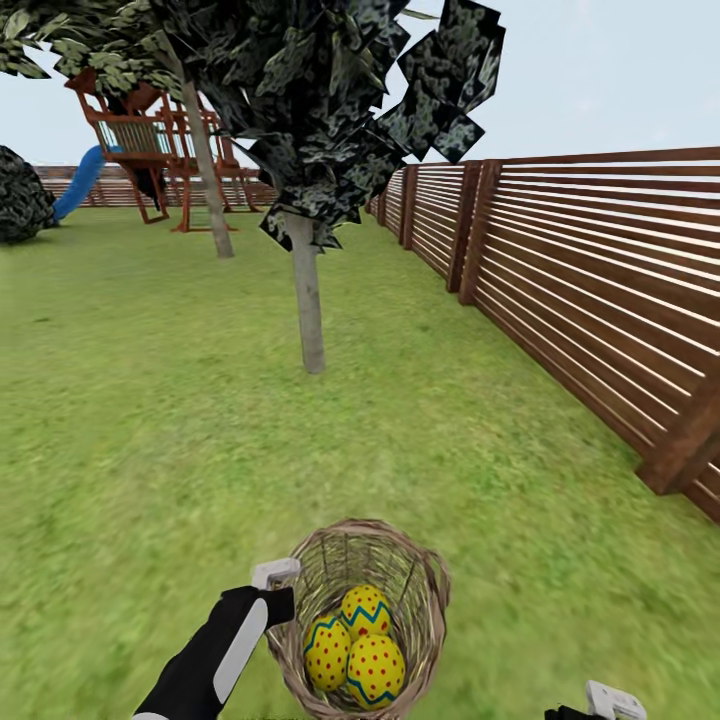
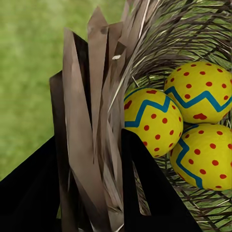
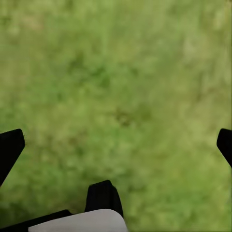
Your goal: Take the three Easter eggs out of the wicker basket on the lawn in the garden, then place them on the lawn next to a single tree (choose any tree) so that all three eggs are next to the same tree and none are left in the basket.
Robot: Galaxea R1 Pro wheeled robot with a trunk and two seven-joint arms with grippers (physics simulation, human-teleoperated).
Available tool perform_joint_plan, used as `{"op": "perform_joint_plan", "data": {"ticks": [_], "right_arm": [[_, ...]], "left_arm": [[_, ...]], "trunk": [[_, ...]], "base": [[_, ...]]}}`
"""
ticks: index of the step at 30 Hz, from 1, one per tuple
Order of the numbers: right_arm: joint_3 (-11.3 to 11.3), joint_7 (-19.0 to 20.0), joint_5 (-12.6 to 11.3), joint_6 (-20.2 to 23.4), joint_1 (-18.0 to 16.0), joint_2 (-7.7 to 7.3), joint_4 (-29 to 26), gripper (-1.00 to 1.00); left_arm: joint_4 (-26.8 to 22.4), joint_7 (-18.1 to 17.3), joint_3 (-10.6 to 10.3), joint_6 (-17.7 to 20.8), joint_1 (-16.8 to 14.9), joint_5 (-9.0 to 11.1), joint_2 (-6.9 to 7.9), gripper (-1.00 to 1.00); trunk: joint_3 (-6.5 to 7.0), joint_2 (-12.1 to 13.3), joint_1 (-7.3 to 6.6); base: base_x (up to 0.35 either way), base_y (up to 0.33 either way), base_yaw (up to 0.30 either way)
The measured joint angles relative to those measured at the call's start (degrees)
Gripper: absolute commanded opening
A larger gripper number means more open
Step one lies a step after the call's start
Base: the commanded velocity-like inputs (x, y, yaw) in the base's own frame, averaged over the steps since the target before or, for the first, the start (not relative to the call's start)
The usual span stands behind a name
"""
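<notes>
Three eggs [image 1: 357,648] lie bunched in the wicker basket [image 1: 425,580], which is tilted, its mouth facing the camera, above the lawn [image 1: 150,420]. Each egg is yellow with red dots and a blue zigzag band. The left gripper [image 2: 101,193] has its jaws clenched on the basket rim. The right gripper [image 3: 116,145] hangs over grass, jaws released. A tree [image 1: 308,300] stands well beyond.

- Three yellow red-dotted eggs [image 1: 356,645] are lying in the round woven-twig basket [image 1: 425,585] above the near green lawn [image 1: 130,420].
- The pale-trunked tree [image 1: 307,300] is standing farther off, the slatted wooden fence [image 1: 600,290] running right.
</notes>
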Motion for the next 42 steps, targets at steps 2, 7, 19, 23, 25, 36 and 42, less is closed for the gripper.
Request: {"op": "perform_joint_plan", "data": {"ticks": [2, 7, 19, 23, 25, 36, 42], "right_arm": [[0.0, 0.0, 0.0, 0.0, 0.0, 0.00, 0.0, 1.00], [0.0, 0.0, 0.0, 0.0, 0.0, 0.00, 0.0, 1.00], [0.1, 0.0, 0.3, 0.1, 0.0, 0.06, 0.8, 1.00], [0.1, 0.0, 0.3, 0.1, 0.0, 0.03, 0.8, 1.00], [0.1, 0.0, 0.3, 0.1, 0.0, 0.03, 0.8, 1.00], [0.1, 0.0, 0.3, 0.0, 0.0, 0.03, 0.8, 1.00], [0.1, 0.1, 0.3, 0.1, 0.0, 0.00, 0.8, 1.00]], "left_arm": [[0.0, 0.0, 0.1, 0.1, 0.0, -0.2, 0.00, -1.00], [0.0, 0.0, 0.1, 0.1, 0.0, -0.1, 0.00, -1.00], [0.0, 0.0, 0.1, 0.1, 0.0, -0.1, 0.00, -1.00], [0.0, 0.0, 0.1, 0.0, 0.0, -0.1, 0.00, -1.00], [0.0, 0.0, 0.1, 0.1, 0.0, -0.1, 0.00, -1.00], [0.0, 0.0, 0.1, 0.0, 0.0, -0.1, 0.00, -1.00], [0.0, 0.0, 0.1, 0.0, 0.0, -0.1, 0.00, -1.00]], "trunk": [[0.00, 0.0, 0.00], [0.00, 0.0, 0.00], [0.00, 0.0, 0.00], [0.00, 0.0, 0.00], [0.00, 0.0, 0.00], [0.00, 0.0, 0.00], [0.00, 0.0, 0.00]], "base": [[0.000, 0.000, 0.295], [0.000, 0.000, 0.295], [0.000, 0.000, 0.295], [0.000, 0.000, 0.295], [0.000, 0.000, 0.295], [0.000, 0.000, 0.295], [0.000, 0.000, 0.295]]}}
